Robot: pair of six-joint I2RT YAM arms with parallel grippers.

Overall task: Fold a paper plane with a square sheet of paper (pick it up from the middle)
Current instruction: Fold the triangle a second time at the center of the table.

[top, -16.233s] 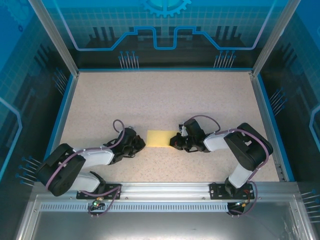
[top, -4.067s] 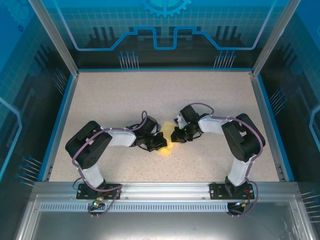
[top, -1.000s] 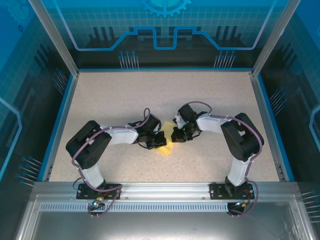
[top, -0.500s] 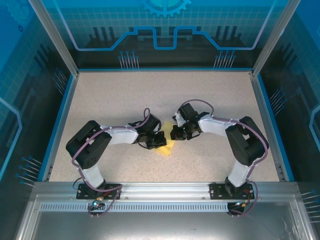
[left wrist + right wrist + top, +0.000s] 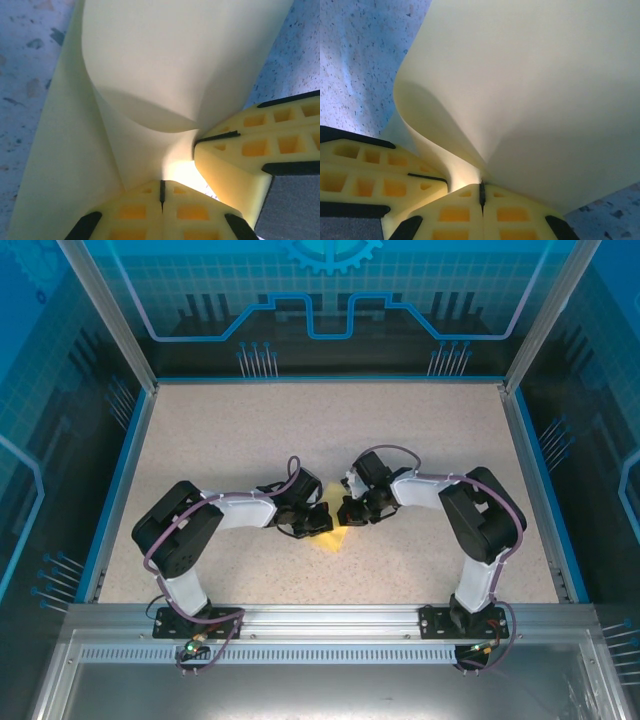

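Noting left claw point(image 5: 318, 522) and right claw point(image 5: 347, 512) both pinched shut on the sheet of paper point(image 5: 333, 537), almost tip to tip near the middle of the table point(image 5: 300, 430). We judge neither arm nearer: the paper arches away ahead of both.

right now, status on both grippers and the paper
Left gripper shut on paper. Right gripper shut on it too, tips close together. Paper bowed up in a curl, not yet creased flat. Nothing in the way.
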